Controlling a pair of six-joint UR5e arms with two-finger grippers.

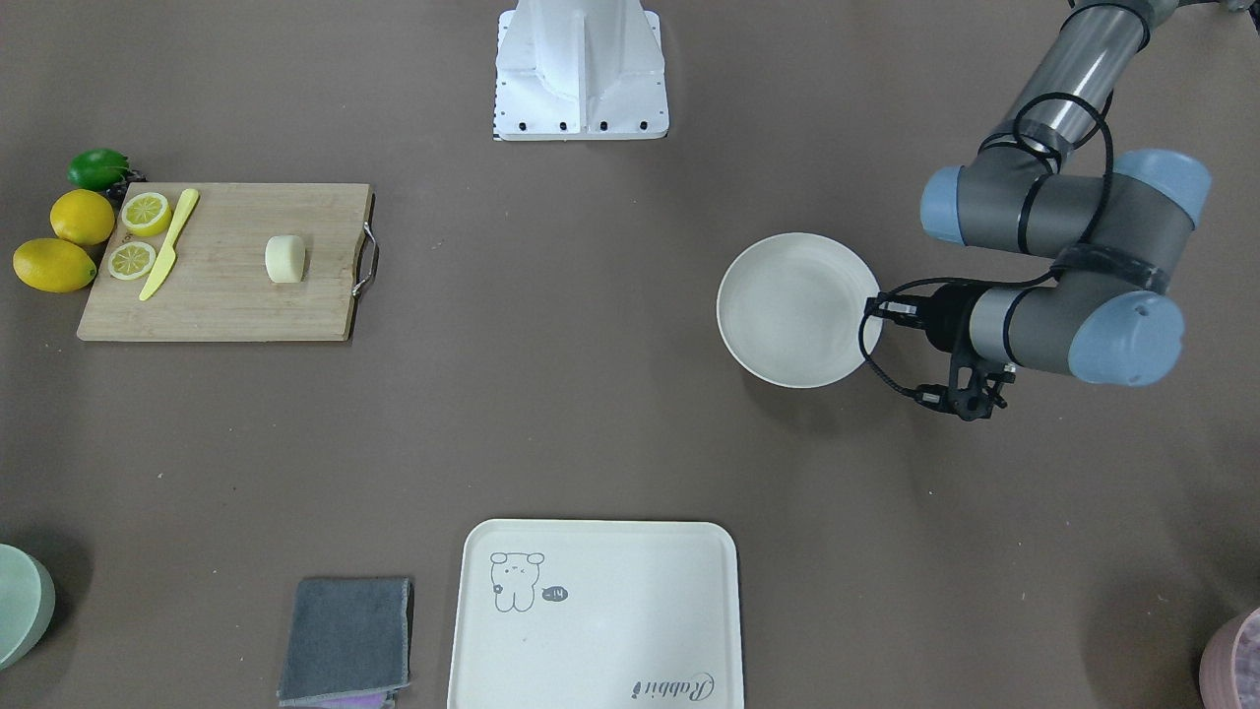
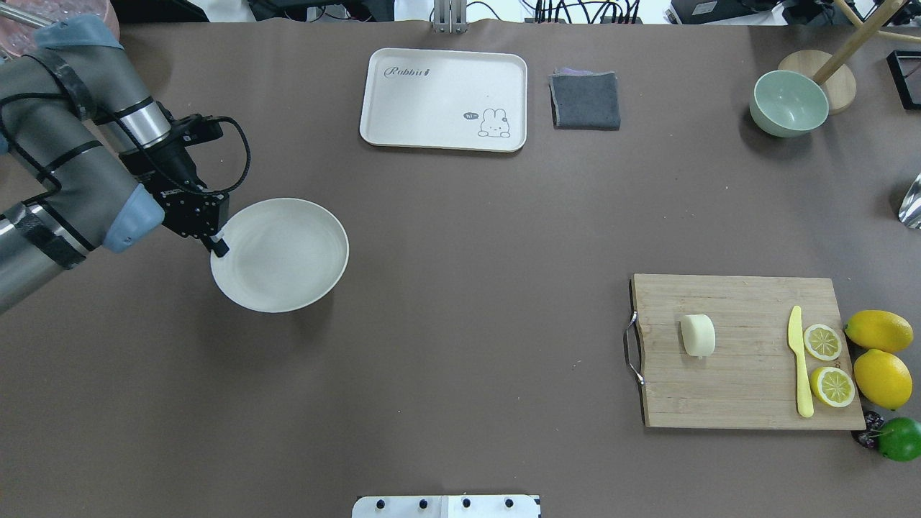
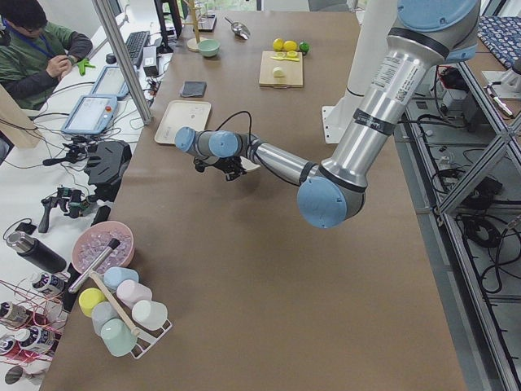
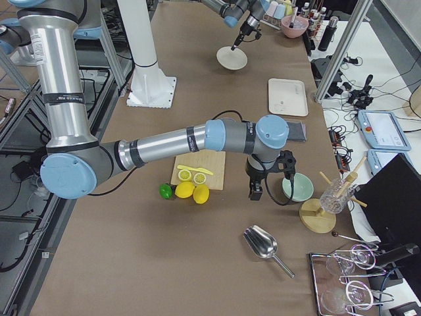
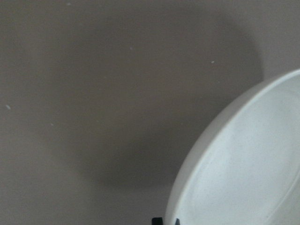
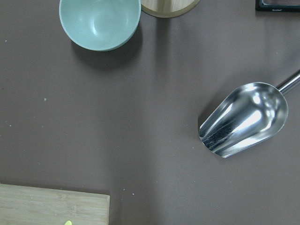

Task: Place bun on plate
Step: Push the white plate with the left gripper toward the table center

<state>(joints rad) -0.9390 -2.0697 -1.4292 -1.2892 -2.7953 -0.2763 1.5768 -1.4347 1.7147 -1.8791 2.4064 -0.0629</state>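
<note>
The bun (image 2: 698,335) is a pale cream chunk lying on a wooden cutting board (image 2: 741,388) at the table's right side; it also shows in the front view as the bun (image 1: 285,259). The round off-white plate (image 2: 288,255) is at the left and casts a wide shadow on the table under it. My left gripper (image 2: 217,246) is shut on the plate's near-left rim, and in the left wrist view its fingertips (image 5: 157,220) straddle the plate (image 5: 243,164) edge. My right gripper (image 4: 255,192) hangs beyond the board's far end, near the green bowl; I cannot tell whether it is open.
On the board lie a yellow knife (image 2: 799,360) and two lemon slices (image 2: 822,342); whole lemons (image 2: 879,329) and a lime (image 2: 901,439) sit beside it. A cream tray (image 2: 444,99), a grey cloth (image 2: 586,100), a green bowl (image 2: 788,103) and a metal scoop (image 6: 243,119) are also on the table.
</note>
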